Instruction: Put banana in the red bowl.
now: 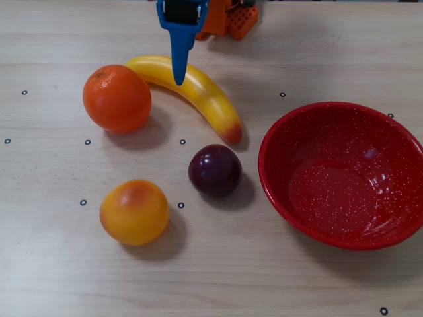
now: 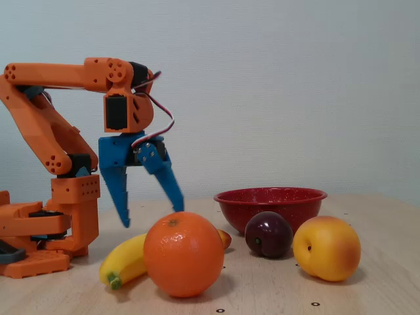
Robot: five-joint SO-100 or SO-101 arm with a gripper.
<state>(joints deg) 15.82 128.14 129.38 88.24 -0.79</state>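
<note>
The gripper (image 2: 152,218) hung wide open and empty above the banana (image 1: 198,92). The red bowl (image 1: 277,142) sat at right in the overhead view, apart from it.

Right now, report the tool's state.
Tool: open, holding nothing, poised above the banana without touching it.

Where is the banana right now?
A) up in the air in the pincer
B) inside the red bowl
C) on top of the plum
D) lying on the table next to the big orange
D: the banana lies flat on the table beside the orange, the open pincer hangs above it, and the red bowl is empty.
</note>
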